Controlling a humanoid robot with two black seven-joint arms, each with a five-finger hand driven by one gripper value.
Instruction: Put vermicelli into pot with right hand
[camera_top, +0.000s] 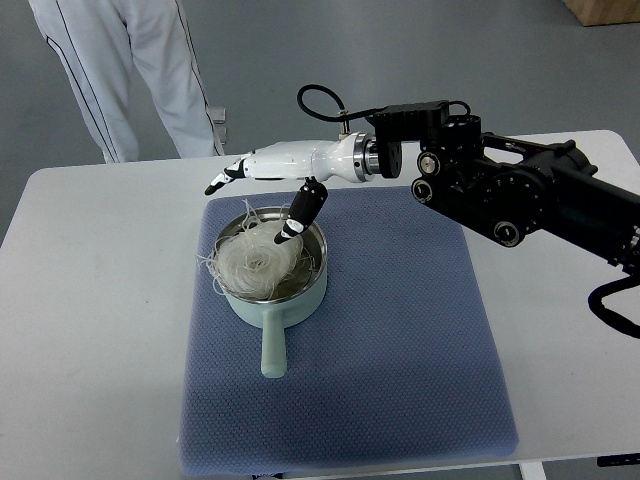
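**Vermicelli sits in the pot, hand spread above it**

The right hand (262, 185) hangs over the far rim of the pot (318, 262), fingers spread and holding nothing; the thumb points down toward the vermicelli (256, 260). The vermicelli lies as a pale, translucent tangle inside the pot, with loose strands spilling over the left rim. It looks light, springy and brittle, likely to shed strands; a loose pinch at the middle of the nest would suit it best. The pot, mint green with a handle pointing toward the camera, stands on a blue mat (400, 350) on the white surface (90, 300). A person (130, 60) stands beyond.
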